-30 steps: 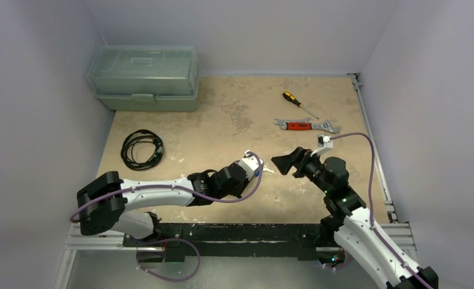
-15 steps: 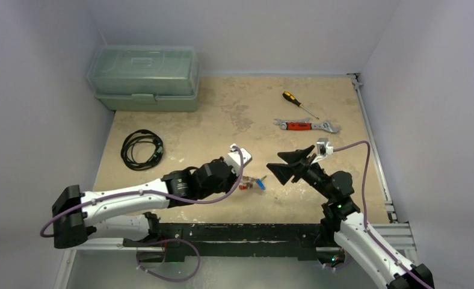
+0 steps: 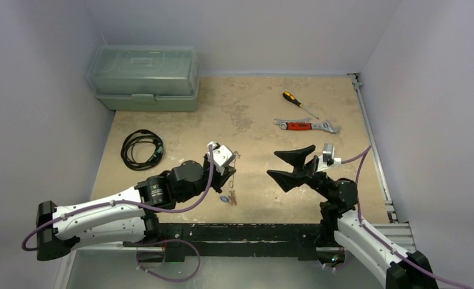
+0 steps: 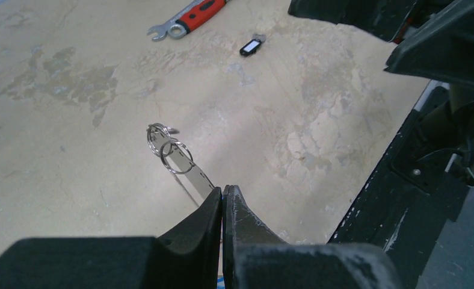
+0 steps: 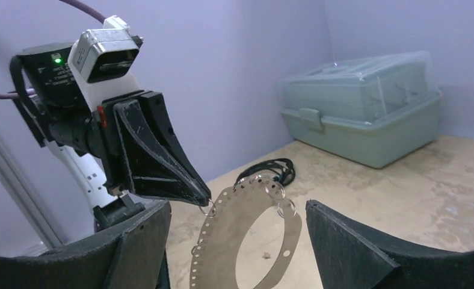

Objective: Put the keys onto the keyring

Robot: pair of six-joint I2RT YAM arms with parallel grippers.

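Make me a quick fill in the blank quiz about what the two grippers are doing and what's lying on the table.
1. The left gripper is shut on the edge of the ____.
2. The right gripper is ____, with nothing between its jaws.
3. The wrench has a ____ handle.
4. The key lying near that wrench carries a ____ tag.
Missing words: keyring; open; red; black.

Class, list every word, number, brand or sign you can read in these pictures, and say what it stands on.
No text can be read.
Faint pale marks on the left arm's black round joint housing: too small and blurred to read.
Translucent green plastic toolbox: no lettering shows.
Red-handled silver wrench: no lettering shows.
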